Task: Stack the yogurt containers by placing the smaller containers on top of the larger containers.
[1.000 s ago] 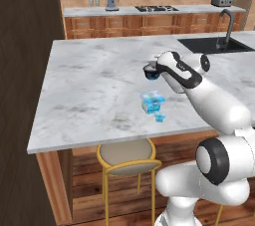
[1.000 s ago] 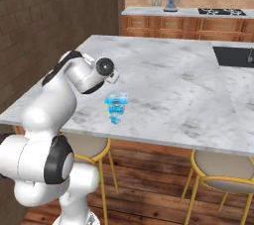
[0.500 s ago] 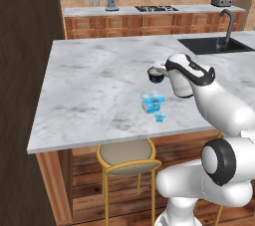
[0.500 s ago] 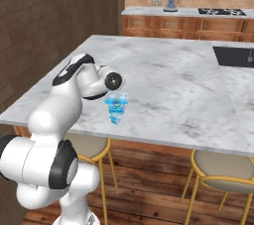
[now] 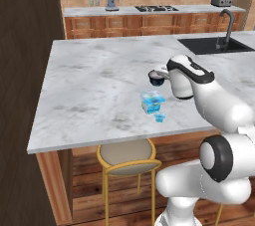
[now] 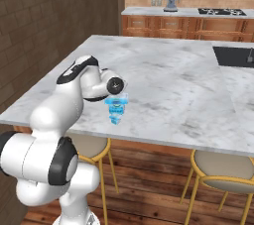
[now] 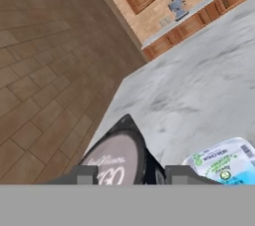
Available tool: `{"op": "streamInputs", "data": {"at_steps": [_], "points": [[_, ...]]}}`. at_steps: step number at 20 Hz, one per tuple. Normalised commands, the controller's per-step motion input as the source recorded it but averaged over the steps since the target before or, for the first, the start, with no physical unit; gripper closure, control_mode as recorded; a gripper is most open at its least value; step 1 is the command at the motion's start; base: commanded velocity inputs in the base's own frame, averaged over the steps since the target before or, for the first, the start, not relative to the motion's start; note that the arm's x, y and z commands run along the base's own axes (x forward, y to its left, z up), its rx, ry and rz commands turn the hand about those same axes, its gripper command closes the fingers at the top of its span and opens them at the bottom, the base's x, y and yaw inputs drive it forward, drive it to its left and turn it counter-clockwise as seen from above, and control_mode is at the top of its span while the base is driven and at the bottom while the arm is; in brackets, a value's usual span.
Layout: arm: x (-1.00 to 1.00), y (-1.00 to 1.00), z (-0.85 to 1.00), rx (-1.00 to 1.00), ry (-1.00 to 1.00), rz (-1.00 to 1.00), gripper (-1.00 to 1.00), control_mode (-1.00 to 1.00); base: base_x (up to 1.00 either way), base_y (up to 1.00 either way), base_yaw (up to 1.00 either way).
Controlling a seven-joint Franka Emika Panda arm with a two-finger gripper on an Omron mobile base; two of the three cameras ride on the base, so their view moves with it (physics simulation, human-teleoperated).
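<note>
Marble counter (image 5: 89, 85) carries your tub (image 5: 152, 101), the tiny cup (image 5: 160, 116) just beside it; your gripper (image 5: 158, 76) hangs above the tub, jaws clamped on the dark cup (image 7: 115, 159)

Dark cup (image 7: 118, 163) & tub (image 7: 225, 162) cut by bottom edge.

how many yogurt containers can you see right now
3. The dark cup is held in the gripper above the counter. The light-blue tub sits near the counter's front edge, and the tiny light-blue cup stands just in front of it.
</note>
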Motion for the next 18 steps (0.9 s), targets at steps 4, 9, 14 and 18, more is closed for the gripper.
{"op": "streamInputs", "data": {"at_steps": [4,9,14,18], "points": [[0.10,-0.29,-0.13,0.01,0.00,0.00,1.00,-1.00,0.00,0.00,0.00],[0.21,-0.23,-0.13,0.00,0.00,0.00,1.00,-1.00,0.00,0.00,0.00],[0.02,-0.03,-0.02,0.01,0.00,0.00,1.00,-1.00,0.00,0.00,0.00],[0.02,0.00,-0.16,0.00,0.00,0.00,1.00,-1.00,0.00,0.00,0.00]]}}
